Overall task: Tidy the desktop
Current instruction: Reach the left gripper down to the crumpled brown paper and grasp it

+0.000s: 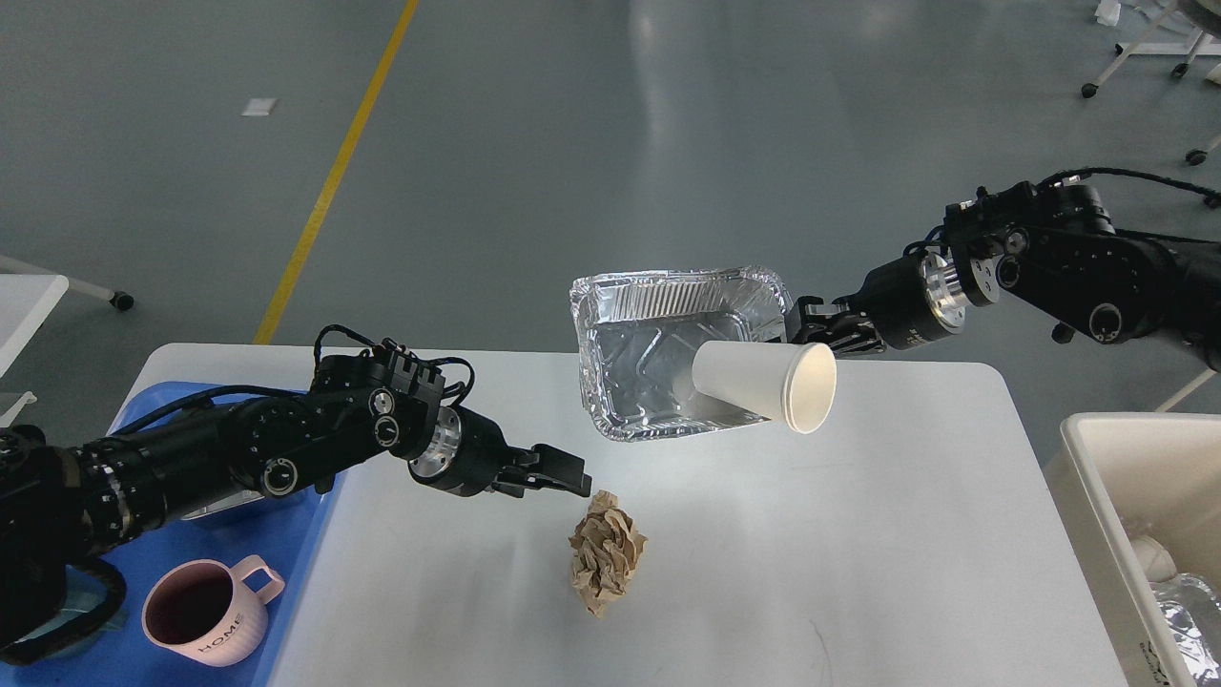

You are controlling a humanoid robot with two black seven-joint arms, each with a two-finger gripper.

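So the right hand [799, 327] is clamped on the rim of a foil tray [668, 358], holding it up off the table [858, 534] and tipped toward the camera, with a white paper cup [763, 382] lying on its side in it, mouth hanging out past the lower edge. That cup is the worry: nothing pins it, it's smooth, light and round, so if the tray tilts a bit more or the arm jerks on the way to the cream bin [1097, 477] at the right, my guess is it rolls out and lands back on the table or the floor. The foil itself is thin and crinkly with ribbed walls, and held by one edge it could bend or tear. The left hand [577, 477] is right next to the top of a crumpled brown paper ball [609, 558] in the middle of the table; I honestly can't tell whether its fingers are apart or together, it's dark and seen end-on. A paper wad like that is springy and lumpy, so a shallow pinch could just nudge it away. The table is wide, white, smooth, slightly glossy with rounded corners. On its left is a blue plastic tray [286, 572] with a pink smooth mug [205, 615] in it.
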